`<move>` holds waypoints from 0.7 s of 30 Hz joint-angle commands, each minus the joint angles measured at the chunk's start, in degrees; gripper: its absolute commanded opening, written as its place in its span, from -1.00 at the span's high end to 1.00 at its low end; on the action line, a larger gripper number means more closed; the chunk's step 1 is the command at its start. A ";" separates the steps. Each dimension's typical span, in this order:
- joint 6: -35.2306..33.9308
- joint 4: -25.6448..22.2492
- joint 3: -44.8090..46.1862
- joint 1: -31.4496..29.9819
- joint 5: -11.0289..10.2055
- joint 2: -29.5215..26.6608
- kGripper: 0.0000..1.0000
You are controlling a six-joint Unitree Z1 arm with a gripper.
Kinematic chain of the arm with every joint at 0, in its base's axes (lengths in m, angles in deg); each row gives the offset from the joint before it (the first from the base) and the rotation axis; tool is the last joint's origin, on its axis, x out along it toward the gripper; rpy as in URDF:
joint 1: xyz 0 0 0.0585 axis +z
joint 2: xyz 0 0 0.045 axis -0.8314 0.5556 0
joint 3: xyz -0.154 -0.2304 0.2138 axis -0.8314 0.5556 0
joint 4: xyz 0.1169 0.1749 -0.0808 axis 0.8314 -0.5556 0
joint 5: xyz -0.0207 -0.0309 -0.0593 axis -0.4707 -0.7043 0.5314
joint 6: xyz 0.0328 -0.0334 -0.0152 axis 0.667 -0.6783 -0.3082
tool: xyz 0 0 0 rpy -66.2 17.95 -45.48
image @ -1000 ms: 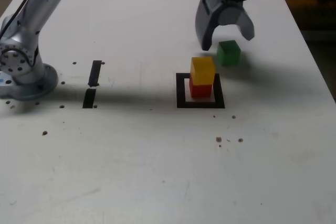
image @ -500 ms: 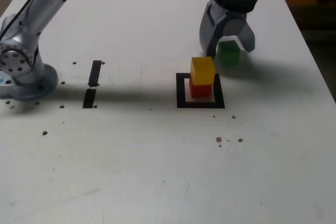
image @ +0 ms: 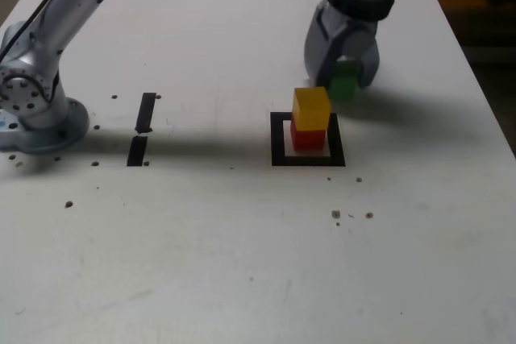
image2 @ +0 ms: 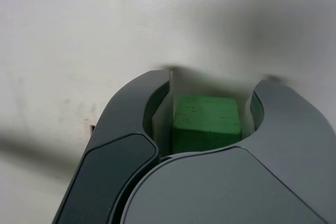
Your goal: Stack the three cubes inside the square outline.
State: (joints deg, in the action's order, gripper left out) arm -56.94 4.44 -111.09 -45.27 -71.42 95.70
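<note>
- Between the two grey jaws of your gripper (image2: pixel 206 109) you see the green cube (image2: pixel 206 123). The jaws stand on both sides of it, very close to its faces, but you cannot tell from the wrist view if they already press it; a thin pale gap seems to show on each side.
- On the table (image: pixel 242 263), in the exterior view, your gripper (image: pixel 342 78) is low over the green cube (image: pixel 343 86) and leaves much of it in view. The whole lower part of the cube shows.
- Just beside it, nearer to the camera and toward the exterior view's left, the yellow cube (image: pixel 310 108) sits on the red cube (image: pixel 307 138).
- This pair stands inside the square outline (image: pixel 278 141) of black tape.
- Well apart, toward the exterior view's left, you have two short black tape strips (image: pixel 145 112) and the round base of the arm (image: pixel 32 110).
</note>
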 commanded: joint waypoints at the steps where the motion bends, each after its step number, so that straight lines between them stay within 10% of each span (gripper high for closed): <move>1: 0.40 -3.58 -2.29 -0.08 -0.51 -2.49 0.63; 7: 1.69 -11.74 -9.57 -0.73 1.79 -10.22 0.66; 21: -6.62 -11.73 1.53 -11.96 2.07 -20.19 0.69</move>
State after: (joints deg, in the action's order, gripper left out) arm -62.94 -6.67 -110.78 -55.98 -69.24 75.74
